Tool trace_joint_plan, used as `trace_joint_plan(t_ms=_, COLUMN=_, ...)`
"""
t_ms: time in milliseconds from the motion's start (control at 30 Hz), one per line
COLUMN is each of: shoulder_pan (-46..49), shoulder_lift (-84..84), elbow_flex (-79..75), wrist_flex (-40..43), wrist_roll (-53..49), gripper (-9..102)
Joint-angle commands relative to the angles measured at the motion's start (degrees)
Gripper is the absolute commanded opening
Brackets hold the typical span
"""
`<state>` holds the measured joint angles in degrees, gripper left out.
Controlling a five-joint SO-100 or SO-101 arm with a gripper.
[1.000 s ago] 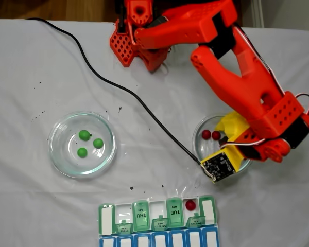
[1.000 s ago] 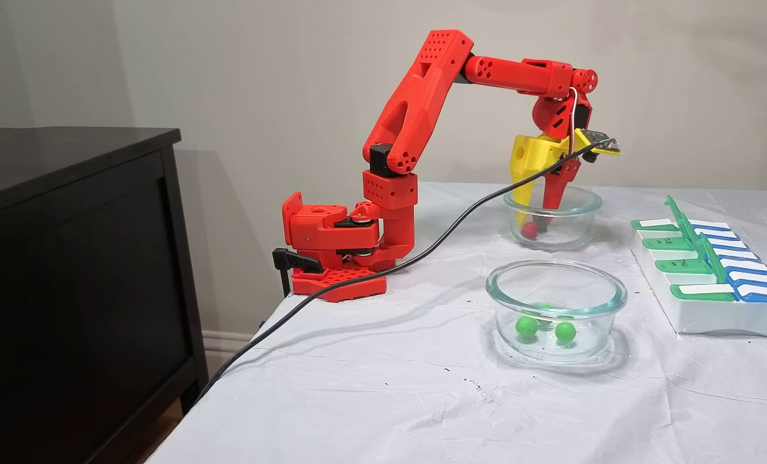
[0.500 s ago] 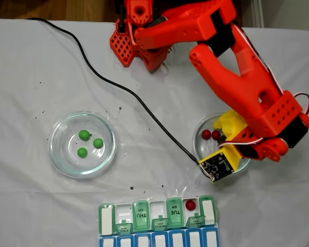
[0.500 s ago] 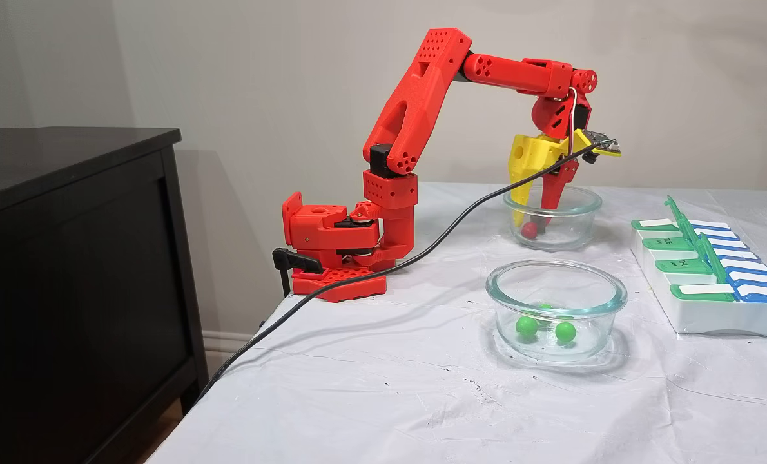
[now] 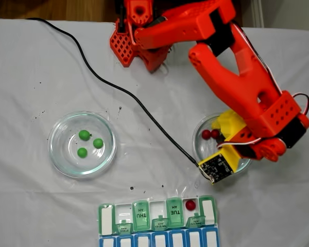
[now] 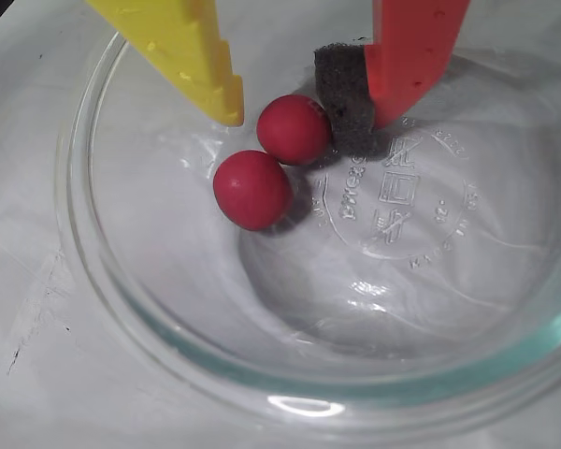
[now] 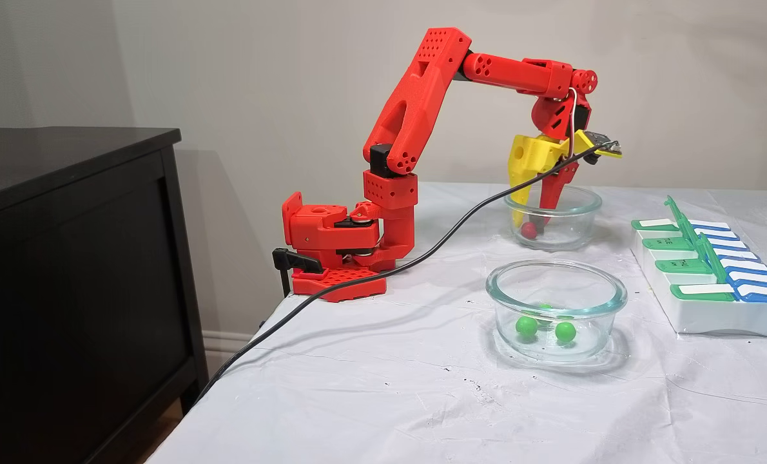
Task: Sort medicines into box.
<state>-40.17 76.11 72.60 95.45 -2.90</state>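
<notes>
- Wrist view: my gripper (image 6: 304, 108) is reaching down into a clear glass dish (image 6: 122, 309); its jaws are standing apart, yellow finger (image 6: 192, 56) on the left, red finger (image 6: 416, 47) with its grey foam pad (image 6: 346, 98) on the right; nothing clamped
- One red ball (image 6: 294, 129) is sitting between the fingertips, touching the foam pad; a second red ball (image 6: 251, 190) is lying just beside it, touching it
- A fixed view: I'm seeing a third red ball (image 5: 190, 205) resting in an open compartment of the pill organizer (image 5: 157, 222), beside the TUE lid
- Three green balls (image 5: 87, 142) are lying in the other glass dish (image 5: 59, 159), well apart from the arm
</notes>
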Motion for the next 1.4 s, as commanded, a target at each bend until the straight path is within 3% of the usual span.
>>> trace_joint_plan(t_ms=0, shoulder_pan=0.62, shoulder_lift=3.60, elbow_flex=0.09, wrist_flex=0.00, wrist_roll=-0.97, gripper=17)
trace_joint_plan(t_ms=1367, shoulder_pan=0.79, shoulder_lift=2.20, elbow_flex=0.70, wrist_flex=-0.18, wrist_roll=-1.32, gripper=13)
